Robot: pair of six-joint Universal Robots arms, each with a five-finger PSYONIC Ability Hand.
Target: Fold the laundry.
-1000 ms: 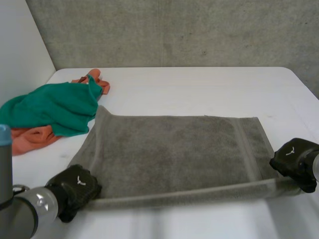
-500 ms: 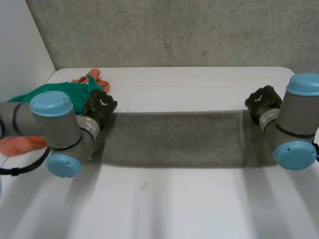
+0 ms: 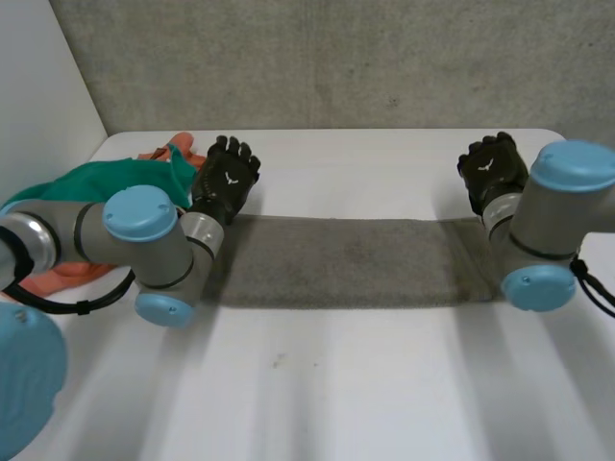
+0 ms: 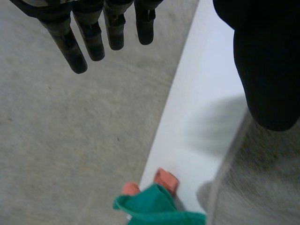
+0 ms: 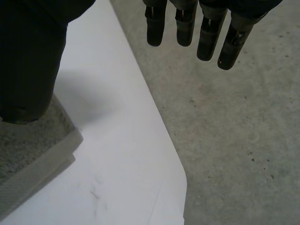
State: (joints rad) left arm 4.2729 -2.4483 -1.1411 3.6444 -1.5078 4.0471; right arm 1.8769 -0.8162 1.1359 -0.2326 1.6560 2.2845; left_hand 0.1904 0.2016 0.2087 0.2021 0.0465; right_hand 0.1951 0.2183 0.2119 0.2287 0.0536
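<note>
Grey towel (image 3: pixel 336 264): both ends tucked under left arm (image 3: pixel 154 245) & right arm (image 3: pixel 543 240). Green garment (image 3: pixel 82 187) part-covered by left arm; orange garment (image 3: pixel 154 153) mostly buried beneath.

the grey terry towel (image 3: pixel 336 261), spread flat a second ago, now lies folded into a narrow band. the black left hand (image 3: pixel 226 178) and black right hand (image 3: pixel 492 168) moved from its near corners to its far corners, fingers straightened.
</note>
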